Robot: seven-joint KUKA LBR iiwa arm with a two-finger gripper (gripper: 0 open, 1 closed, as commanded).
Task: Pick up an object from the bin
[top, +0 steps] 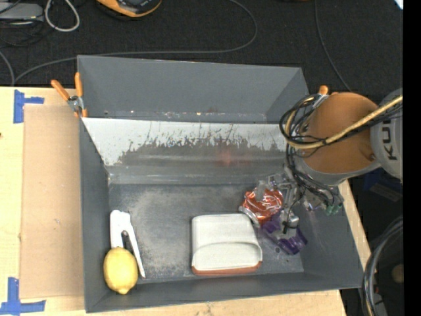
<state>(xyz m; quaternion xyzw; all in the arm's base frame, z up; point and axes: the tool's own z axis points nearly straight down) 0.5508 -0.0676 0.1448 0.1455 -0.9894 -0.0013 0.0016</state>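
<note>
Looking down into the grey metal bin (pixel 197 97), I count five things on its floor, one of each kind. There is one yellow lemon (pixel 121 270) in the corner at about 7 o'clock. One flat white implement with a dark slot (pixel 122 232) lies just above the lemon, with its lower end touching or very nearly touching the fruit. One white lidded box with a reddish-brown base (pixel 223 242) sits at 6 o'clock, close to the near wall. One crumpled red and silver wrapper (pixel 262 203) lies at about 4 o'clock, just beside the box's upper right corner. One purple thing (pixel 293 244) lies a little lower, at roughly 5 o'clock; whether it is a single piece or two I cannot make out. The far half of the floor, from 9 through 12 to 2 o'clock, carries only dark scuff marks. The arm comes in from 3 o'clock, its orange cover (pixel 339 133) and a loop of black cables (pixel 299 120) hanging over the bin's right wall and hiding that corner. The tool (pixel 288 225) points down between the wrapper and the purple thing, its tip right over the purple material and just to the right of the wrapper. From here I cannot tell whether the tool is wide or narrow, nor whether it has hold of anything.
</note>
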